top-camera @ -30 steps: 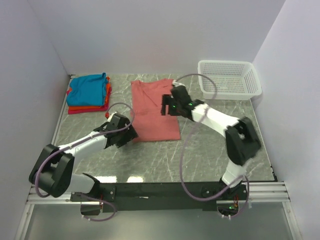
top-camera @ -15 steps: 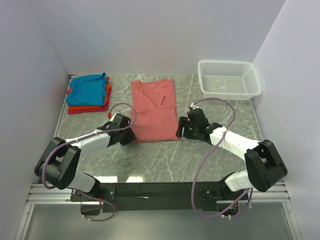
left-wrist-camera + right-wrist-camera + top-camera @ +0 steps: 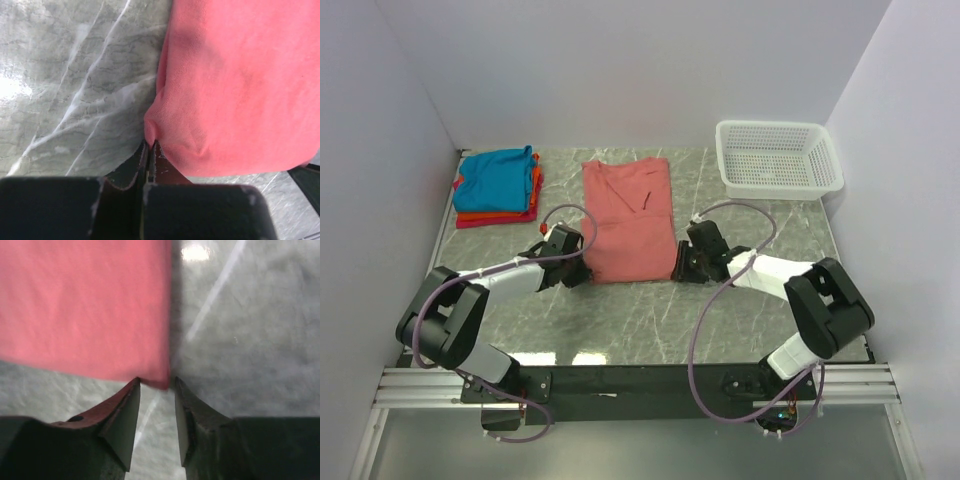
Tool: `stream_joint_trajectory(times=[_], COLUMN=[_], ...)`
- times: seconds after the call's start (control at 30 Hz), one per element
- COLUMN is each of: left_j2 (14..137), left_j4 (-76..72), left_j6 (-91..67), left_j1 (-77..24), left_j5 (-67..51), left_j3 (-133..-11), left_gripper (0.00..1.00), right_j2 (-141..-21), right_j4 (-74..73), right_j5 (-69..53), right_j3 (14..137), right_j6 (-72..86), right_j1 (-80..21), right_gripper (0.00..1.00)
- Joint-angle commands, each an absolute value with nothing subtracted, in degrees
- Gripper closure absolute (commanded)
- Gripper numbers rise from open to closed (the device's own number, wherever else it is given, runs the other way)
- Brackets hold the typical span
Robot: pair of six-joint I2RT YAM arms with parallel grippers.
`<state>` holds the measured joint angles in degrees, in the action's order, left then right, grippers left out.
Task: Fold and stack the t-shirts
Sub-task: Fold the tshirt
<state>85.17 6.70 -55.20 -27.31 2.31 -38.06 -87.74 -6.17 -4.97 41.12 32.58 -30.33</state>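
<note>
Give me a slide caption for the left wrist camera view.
Left gripper pinched shut on a corner of the salmon-pink t-shirt, which lies on the grey marbled table.

Bright, even light; glare spots on the near table (image 3: 650, 310); right wrist view blurry, shadow edging the salmon-pink t-shirt (image 3: 85, 305).

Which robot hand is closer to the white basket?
Right. The right gripper is at the pink shirt's corner on the basket's side; the left gripper pinches the opposite corner, farther away.

Salmon-pink t-shirt (image 3: 625, 215); teal, orange, red stack (image 3: 498, 178); grey white-veined table (image 3: 620, 312); white basket (image 3: 778, 160).
</note>
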Motion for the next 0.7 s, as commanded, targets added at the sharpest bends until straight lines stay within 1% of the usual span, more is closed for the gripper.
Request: stream_joint_trajectory(times=[0.0, 0.07, 0.1, 0.17, 0.2, 0.3, 0.47, 0.6, 0.67], left_j2=[85.3, 85.1, 84.8, 84.3, 83.4, 81.1, 75.6, 70.7, 67.0], left_j4=[8.0, 8.4, 8.4, 8.4, 8.4, 9.0, 10.3, 14.6, 17.4], left_j6=[-54.8, -54.6, -54.5, -55.5, -55.7, -56.2, -56.8, -58.8, -60.7], left_j1=[-27.2, -27.2, -27.2, -27.3, -27.3, -27.4, -28.0, -30.9, -33.3], left_j5=[4.8, 5.2, 5.0, 5.2, 5.4, 5.4, 5.8, 6.6, 9.1], left_j3=[-37.0, -37.0, -36.9, -36.4, -36.1, -34.5, -31.6, -29.1, -28.4], left_gripper=[0.99, 0.99, 0.99, 0.99, 0.99, 0.99, 0.99, 0.99, 0.99], right_j2=[-91.0, -93.1, -93.4, -93.0, -92.6, -90.4, -86.0, -80.3, -76.1], right_j4=[-4.9, -6.6, -6.7, -5.8, -5.4, -6.0, -7.2, -7.7, -8.7], right_j5=[-2.3, -1.8, -2.3, -3.6, -3.8, -3.5, -6.7, -11.8, -12.1], right_j3=[44.7, 45.5, 45.6, 44.9, 44.1, 43.0, 40.1, 33.8, 30.7], right_j6=[32.8, 32.5, 32.6, 32.6, 32.7, 32.8, 32.7, 34.1, 35.7], right_j1=[-30.2, -30.1, -30.1, -30.2, -30.3, -30.2, -30.5, -32.9, -35.0], right_gripper=[0.61, 0.66, 0.71, 0.78, 0.89, 1.0, 1.0, 1.0, 1.0])
